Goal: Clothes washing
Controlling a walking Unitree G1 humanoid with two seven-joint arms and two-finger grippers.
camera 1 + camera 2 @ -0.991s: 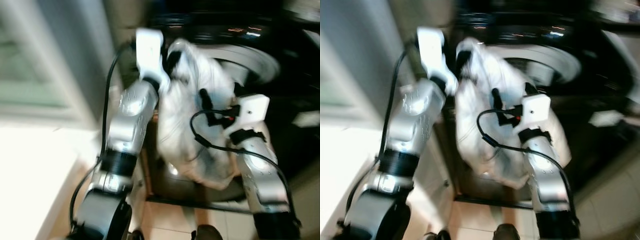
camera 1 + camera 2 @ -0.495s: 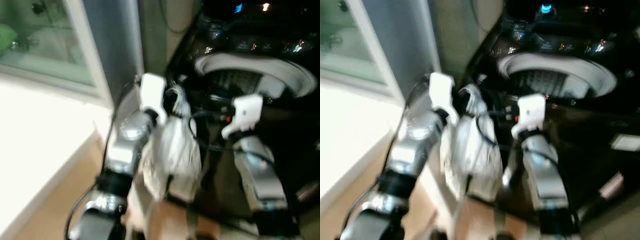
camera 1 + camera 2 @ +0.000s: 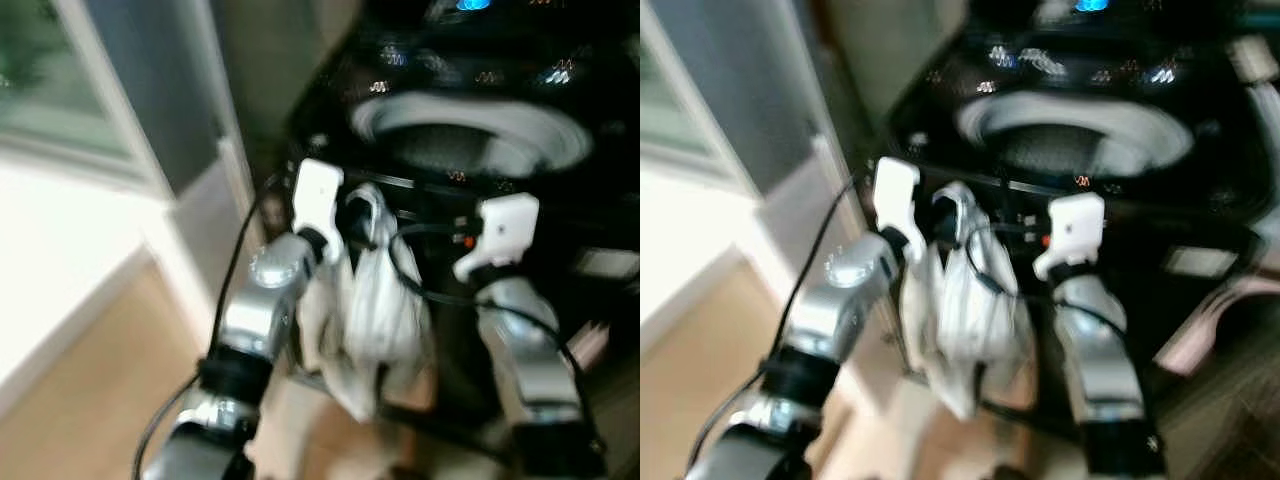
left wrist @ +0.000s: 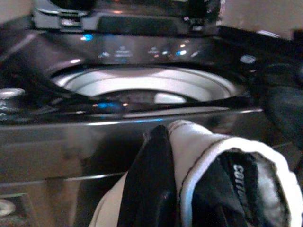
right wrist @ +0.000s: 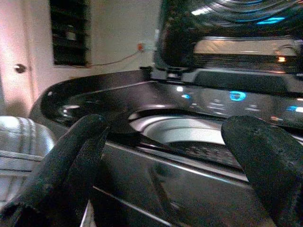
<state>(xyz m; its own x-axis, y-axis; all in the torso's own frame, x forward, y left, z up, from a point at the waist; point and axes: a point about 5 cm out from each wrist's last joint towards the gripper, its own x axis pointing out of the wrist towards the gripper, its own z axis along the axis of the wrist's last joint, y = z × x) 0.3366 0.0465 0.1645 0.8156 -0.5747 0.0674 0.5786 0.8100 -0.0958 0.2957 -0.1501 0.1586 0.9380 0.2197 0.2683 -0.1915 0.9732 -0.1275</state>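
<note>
Since half a second ago the white garment [image 3: 372,305] has stayed bunched between the two arms, though the whole picture has shifted, so the camera moved; a second ago the cloth was spread much wider and reached up to the drum rim. Now it hangs in a narrow bundle in front of the black top-loading washing machine [image 3: 560,210], below the pale ring of the open drum [image 3: 470,140] and outside it; the left gripper [image 4: 189,189] is clamped on its top fold (a dark label with a white edge sits to the right of the fingers); the right gripper [image 5: 165,161] is held spread apart just beside the cloth, with nothing between its fingers [image 5: 71,156], facing the front edge of the machine; blue lights glow on the control panel [image 5: 236,97]; both head views are blurred.
</note>
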